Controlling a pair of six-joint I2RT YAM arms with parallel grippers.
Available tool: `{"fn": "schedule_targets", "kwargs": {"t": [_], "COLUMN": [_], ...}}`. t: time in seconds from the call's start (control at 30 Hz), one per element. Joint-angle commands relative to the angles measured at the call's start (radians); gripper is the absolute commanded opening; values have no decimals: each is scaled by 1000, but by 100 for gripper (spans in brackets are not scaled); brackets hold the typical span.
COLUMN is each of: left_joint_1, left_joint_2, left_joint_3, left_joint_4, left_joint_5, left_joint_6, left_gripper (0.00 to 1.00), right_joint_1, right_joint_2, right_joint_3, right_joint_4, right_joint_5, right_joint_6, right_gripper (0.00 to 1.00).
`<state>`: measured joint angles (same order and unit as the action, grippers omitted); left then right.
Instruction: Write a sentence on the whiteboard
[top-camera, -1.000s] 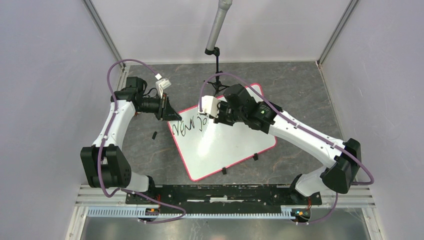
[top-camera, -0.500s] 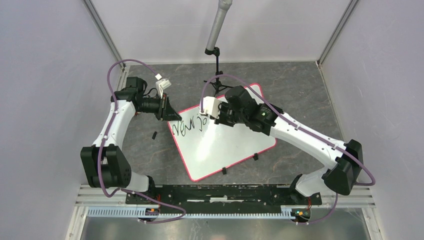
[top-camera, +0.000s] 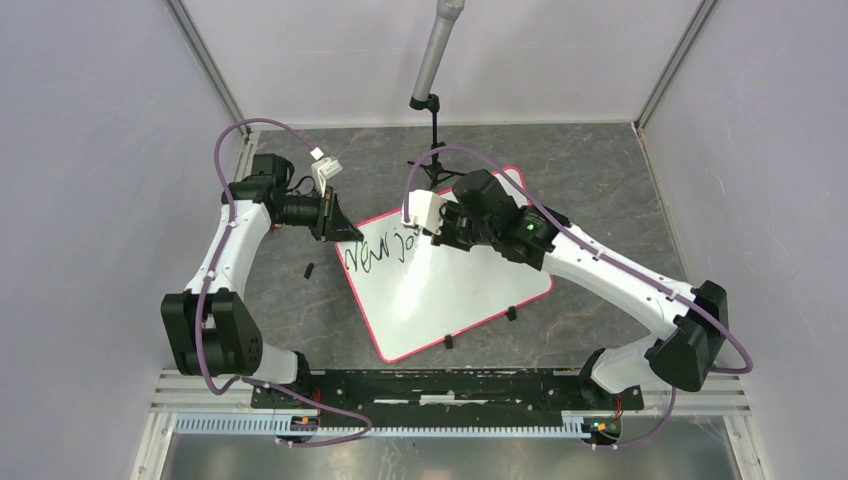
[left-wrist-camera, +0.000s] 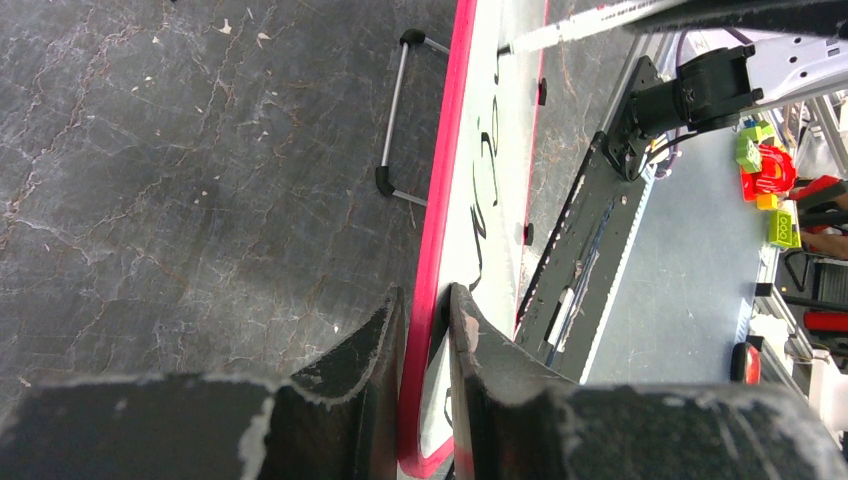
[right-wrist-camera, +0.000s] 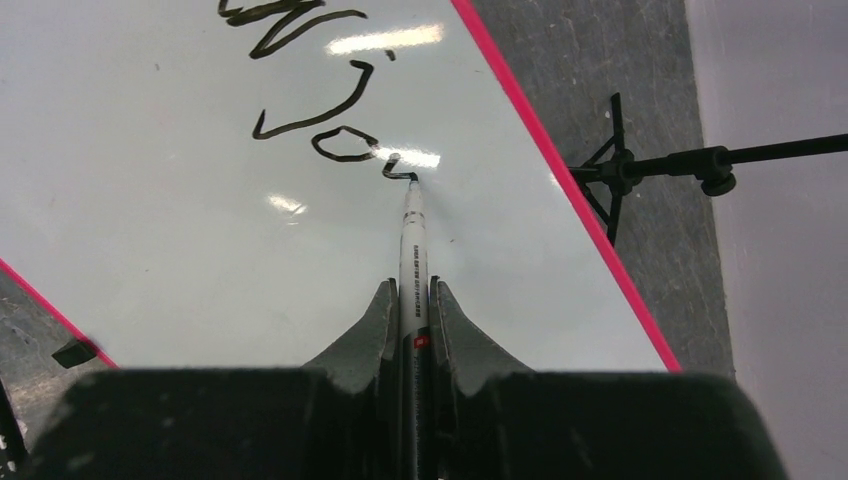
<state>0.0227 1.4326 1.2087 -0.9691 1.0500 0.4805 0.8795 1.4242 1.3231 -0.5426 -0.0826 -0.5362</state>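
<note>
The whiteboard (top-camera: 450, 285) is propped up above the dark table, white with a pink-red rim and small black clips. One slanted line of the black sentence (top-camera: 378, 252) runs near its far left edge. My left gripper (left-wrist-camera: 427, 300) is shut on the whiteboard's rim (left-wrist-camera: 437, 220) at the left corner. My right gripper (right-wrist-camera: 413, 290) is shut on a white marker (right-wrist-camera: 414, 240), whose tip touches the board at the end of the last stroke (right-wrist-camera: 400, 176). The writing also shows in the right wrist view (right-wrist-camera: 300, 120).
A black tripod stand (top-camera: 432, 160) with a grey pole stands just beyond the board's far edge. A small black piece (top-camera: 309, 270) lies on the table left of the board. Grey walls enclose the table on three sides.
My right gripper with the marker has shifted slightly to the right along the text line. The left arm and the board have not moved.
</note>
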Motion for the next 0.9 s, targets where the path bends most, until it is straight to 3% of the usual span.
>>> {"fn": "schedule_targets", "kwargs": {"t": [0.0,0.87], "left_joint_1": [-30,-30], "left_joint_2": [-5,3], "left_joint_3": [-16,-18], "left_joint_4": [-4,-4], "left_joint_5": [-51,-50], "left_joint_6": [2,8], "left_gripper": [2,2], "right_joint_1": [-21,33], "right_joint_2": [21,-24], "right_joint_3": [60,-78], "right_joint_4": [12,-21], "right_joint_5": [59,-57], "right_joint_6": [2,33], "right_gripper": [0,0]}}
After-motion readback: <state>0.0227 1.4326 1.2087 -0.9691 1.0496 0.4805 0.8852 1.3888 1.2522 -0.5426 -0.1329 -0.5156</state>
